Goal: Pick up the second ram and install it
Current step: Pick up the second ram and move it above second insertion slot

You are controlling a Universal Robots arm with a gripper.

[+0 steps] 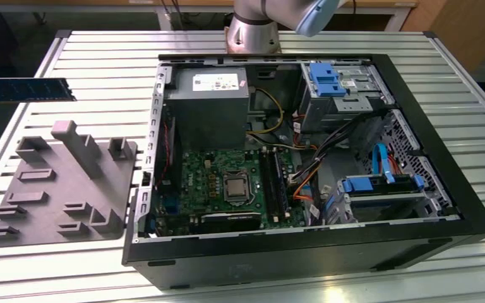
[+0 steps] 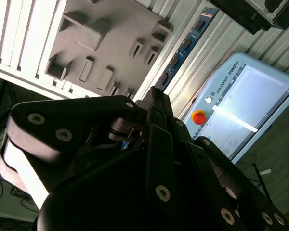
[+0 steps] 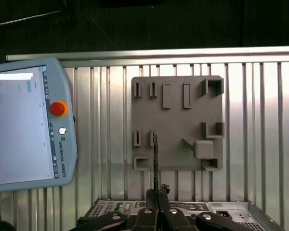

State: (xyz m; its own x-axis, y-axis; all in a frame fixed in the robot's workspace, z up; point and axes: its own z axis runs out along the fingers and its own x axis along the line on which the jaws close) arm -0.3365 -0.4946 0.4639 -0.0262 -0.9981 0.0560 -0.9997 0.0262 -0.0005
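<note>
End effector: the end effector (image 3: 156, 196) is clenched on the middle of the ram stick (image 3: 155, 156), fingers nearly closed.
Ram stick: in the air, upper left of the exterior view, over the surface (image 1: 99, 50) near the grey tray (image 1: 53, 192).
Handling: probably light, stiff and fragile; best held by its flat sides.
Further: computer case (image 1: 310, 255), open.

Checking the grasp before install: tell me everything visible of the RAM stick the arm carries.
The second ram is a long, thin, flat dark-blue board with a row of black chips and a small white label. It hangs level in the air at the exterior view's left, clear of the grey holder tray, outside the computer case. In both wrist views its middle sits pinched in the gripper; nothing else touches it.
</note>
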